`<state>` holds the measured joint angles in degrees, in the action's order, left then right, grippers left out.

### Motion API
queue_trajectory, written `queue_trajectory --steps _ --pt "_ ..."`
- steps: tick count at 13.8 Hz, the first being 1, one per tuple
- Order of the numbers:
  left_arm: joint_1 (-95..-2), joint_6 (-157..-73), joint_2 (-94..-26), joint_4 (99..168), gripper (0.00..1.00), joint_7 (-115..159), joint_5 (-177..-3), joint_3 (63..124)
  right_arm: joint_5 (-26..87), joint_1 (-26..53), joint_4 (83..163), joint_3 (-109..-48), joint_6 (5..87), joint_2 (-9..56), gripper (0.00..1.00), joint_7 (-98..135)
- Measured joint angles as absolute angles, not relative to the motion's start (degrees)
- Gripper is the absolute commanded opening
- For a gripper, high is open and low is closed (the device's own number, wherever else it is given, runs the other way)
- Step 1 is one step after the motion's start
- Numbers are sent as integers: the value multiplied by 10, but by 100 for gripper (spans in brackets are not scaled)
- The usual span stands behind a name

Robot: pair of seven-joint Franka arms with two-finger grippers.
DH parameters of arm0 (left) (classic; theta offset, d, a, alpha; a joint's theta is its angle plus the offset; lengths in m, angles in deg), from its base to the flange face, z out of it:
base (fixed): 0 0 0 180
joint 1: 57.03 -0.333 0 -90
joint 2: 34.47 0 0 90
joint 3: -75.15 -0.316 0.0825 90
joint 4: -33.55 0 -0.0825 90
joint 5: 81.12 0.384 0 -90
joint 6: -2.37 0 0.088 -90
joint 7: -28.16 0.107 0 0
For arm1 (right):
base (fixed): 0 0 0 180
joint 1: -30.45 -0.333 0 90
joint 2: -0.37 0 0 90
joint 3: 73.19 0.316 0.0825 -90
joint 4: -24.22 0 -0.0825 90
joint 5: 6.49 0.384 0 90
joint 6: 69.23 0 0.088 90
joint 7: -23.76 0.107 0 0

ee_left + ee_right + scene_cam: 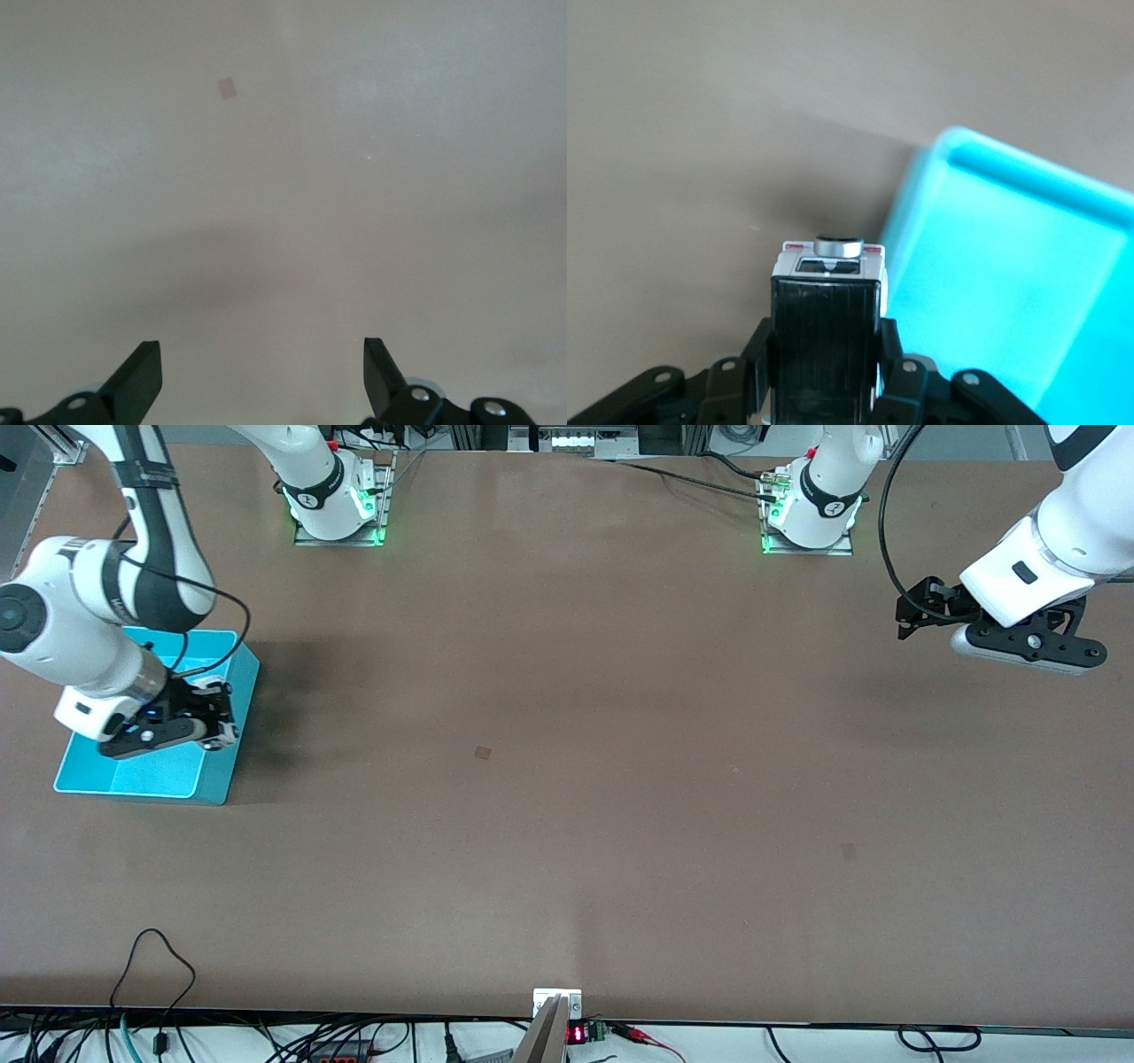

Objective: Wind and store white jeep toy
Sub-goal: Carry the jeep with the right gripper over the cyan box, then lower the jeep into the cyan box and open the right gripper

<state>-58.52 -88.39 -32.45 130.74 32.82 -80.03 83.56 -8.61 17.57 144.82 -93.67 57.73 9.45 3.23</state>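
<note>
Front view shows the brown table (567,779), then the cyan bin (208,775) at the right arm's end. Over its edge, the right gripper (217,722) squeezes the white jeep toy (829,319). Left gripper (262,381) waits over bare table, fingers apart.

Right pincer (217,722) clamped, left pincer (262,376) agape.

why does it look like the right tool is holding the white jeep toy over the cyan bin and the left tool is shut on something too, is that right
Partly. The right tool is indeed shut on the white jeep toy over the cyan bin. The left tool is not shut on anything: the left wrist view shows its fingers wide apart with only bare table between them. That arm waits toward its own end of the table.
</note>
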Motion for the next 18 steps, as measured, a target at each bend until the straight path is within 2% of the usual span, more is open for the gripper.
queue_trajectory --steps 3,5,12,18 --pt "-585 -881 -325 1305 100 328 -800 836 -92 178 1448 -1003 575 94 0 45" --pt "-585 -880 -325 1305 100 328 -800 836 -93 193 1450 -1027 577 96 0 45" --pt "-585 -879 -325 1304 100 328 -801 836 -93 225 1514 -1026 677 133 0 46" --pt "-586 -879 -326 1301 100 328 -802 835 -91 225 1542 -1024 717 159 0 46"
